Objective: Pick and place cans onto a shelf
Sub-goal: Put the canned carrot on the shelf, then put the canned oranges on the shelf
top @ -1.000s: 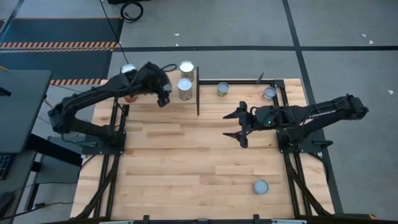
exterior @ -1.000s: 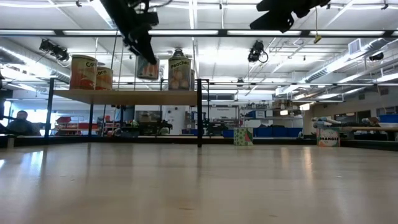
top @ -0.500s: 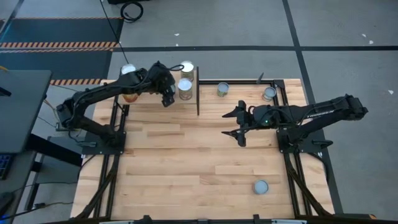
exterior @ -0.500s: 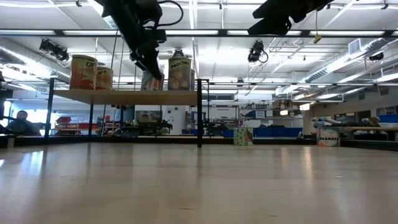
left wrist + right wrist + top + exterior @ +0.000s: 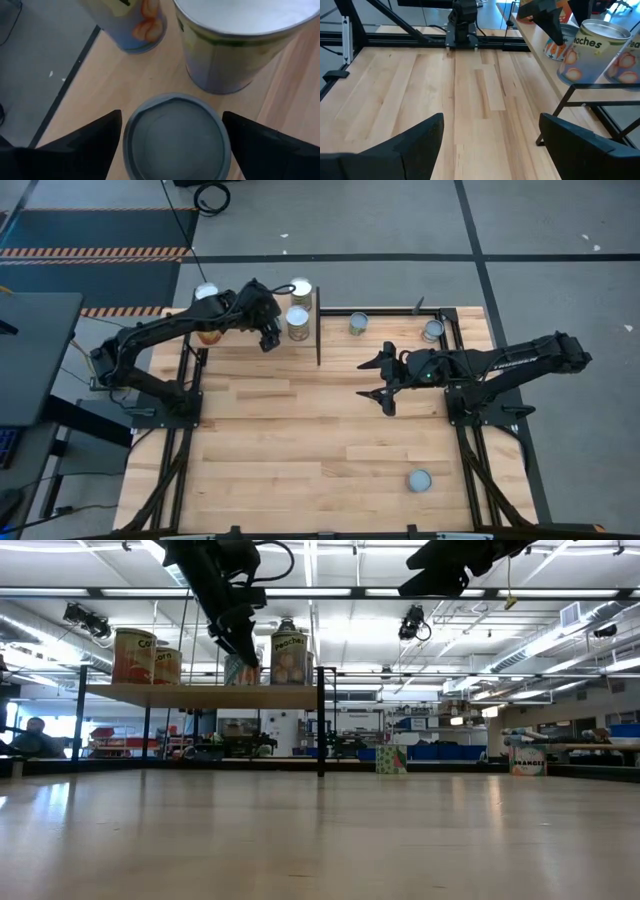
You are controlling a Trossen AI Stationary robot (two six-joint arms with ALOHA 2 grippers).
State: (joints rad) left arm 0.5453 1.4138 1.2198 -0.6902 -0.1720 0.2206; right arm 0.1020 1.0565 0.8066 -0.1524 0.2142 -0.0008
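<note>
My left gripper point(image 5: 268, 337) reaches over the shelf point(image 5: 200, 696) at the table's far left and stands open. A silver-topped can point(image 5: 177, 137) stands upright on the shelf board point(image 5: 107, 90) between its fingers point(image 5: 92, 142), one on each side. In the low view this can point(image 5: 236, 670) shows just under the gripper point(image 5: 243, 648). Two more cans point(image 5: 300, 288), point(image 5: 297, 323) stand right beyond it, and two others point(image 5: 135, 655), point(image 5: 166, 666) stand at the shelf's left end. My right gripper point(image 5: 385, 385) hovers open over the table's right half with nothing between its fingers.
Three cans stand on the tabletop: two at the far right point(image 5: 358, 323), point(image 5: 432, 330) and one near the front right point(image 5: 419, 480). The shelf's black upright point(image 5: 319, 330) stands between the shelf and the table's middle. The wide middle of the tabletop point(image 5: 300, 420) is bare wood.
My left gripper has gone down and a little toward the table's right with the can, bringing it next to the two cans at the shelf's right end. The can was above the board and now stands on it. My right arm has kept still.
</note>
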